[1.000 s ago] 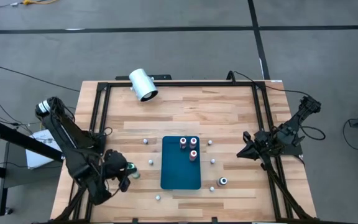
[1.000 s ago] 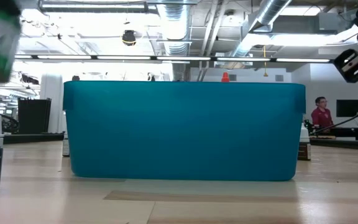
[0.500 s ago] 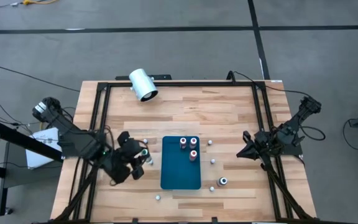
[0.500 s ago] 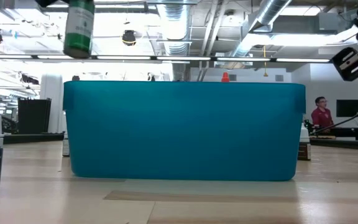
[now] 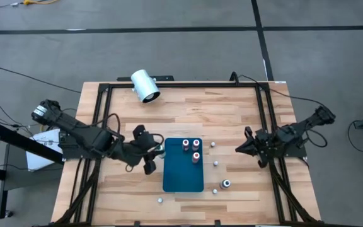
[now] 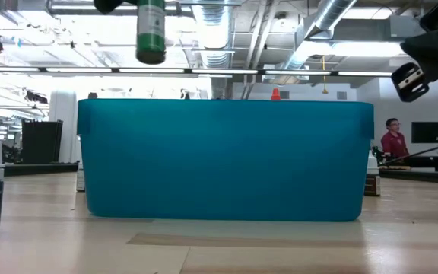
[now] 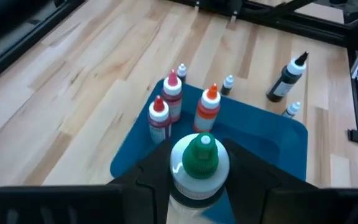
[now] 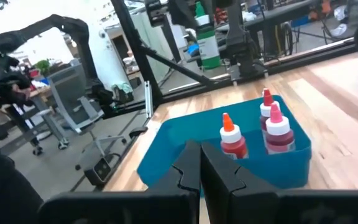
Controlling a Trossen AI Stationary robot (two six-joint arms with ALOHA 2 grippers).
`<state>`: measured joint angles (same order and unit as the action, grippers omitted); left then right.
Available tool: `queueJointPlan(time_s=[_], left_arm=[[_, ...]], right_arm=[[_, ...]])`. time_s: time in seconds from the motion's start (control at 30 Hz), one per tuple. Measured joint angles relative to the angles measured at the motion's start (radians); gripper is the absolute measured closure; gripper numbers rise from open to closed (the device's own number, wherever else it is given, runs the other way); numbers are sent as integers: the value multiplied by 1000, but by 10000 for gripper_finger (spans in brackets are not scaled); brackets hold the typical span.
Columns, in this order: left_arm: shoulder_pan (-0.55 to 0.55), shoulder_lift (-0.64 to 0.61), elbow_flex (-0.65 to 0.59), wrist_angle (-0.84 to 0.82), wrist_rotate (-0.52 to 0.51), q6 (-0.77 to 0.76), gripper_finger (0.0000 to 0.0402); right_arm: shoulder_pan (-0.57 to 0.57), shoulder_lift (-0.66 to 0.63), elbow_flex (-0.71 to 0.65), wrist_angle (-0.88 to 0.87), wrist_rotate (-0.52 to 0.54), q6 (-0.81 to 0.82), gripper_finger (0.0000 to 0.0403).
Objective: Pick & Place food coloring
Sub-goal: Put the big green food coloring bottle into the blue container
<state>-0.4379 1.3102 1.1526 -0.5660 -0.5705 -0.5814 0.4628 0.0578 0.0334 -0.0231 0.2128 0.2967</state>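
Green food coloring bottle (image 7: 199,163) sits clamped between the fingers of my left claw (image 5: 154,153), cap up, lifted clear of the surface (image 5: 188,113). In the low view the bottle (image 6: 150,32) hangs above the top edge of the teal tray (image 6: 225,160), toward its left end. From overhead, my left claw is at the tray's (image 5: 183,180) left edge, near its far left corner.

Inside the tray, three bottles stand upright in the far right corner: two red-capped ones (image 7: 171,96) and (image 7: 159,119), close together, and an orange-capped one (image 7: 208,107) just beside them. My held bottle is on the near side of that cluster in my left wrist view, not touching any of them.

Outside the tray on the surface, a dark bottle (image 5: 225,184) stands near the tray's near right corner, with small white caps (image 5: 212,144) scattered around the tray. A large white cylinder (image 5: 145,86) lies on its side near the far edge of the surface.

My right claw (image 5: 239,147) waits over the right side of the surface, well apart from the tray, its fingers (image 8: 190,169) pressed together on nothing.
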Motion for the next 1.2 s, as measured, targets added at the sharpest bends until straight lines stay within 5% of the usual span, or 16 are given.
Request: queueJointPlan(time_s=[0.57, 1.2], left_arm=[[148, 9, -42, 183, 106, 118, 293], [180, 280, -43, 308, 174, 144, 293]], right_arm=[[-242, 12, 2, -38, -235, -84, 403], [-282, 35, 2, -25, -324, -87, 403]])
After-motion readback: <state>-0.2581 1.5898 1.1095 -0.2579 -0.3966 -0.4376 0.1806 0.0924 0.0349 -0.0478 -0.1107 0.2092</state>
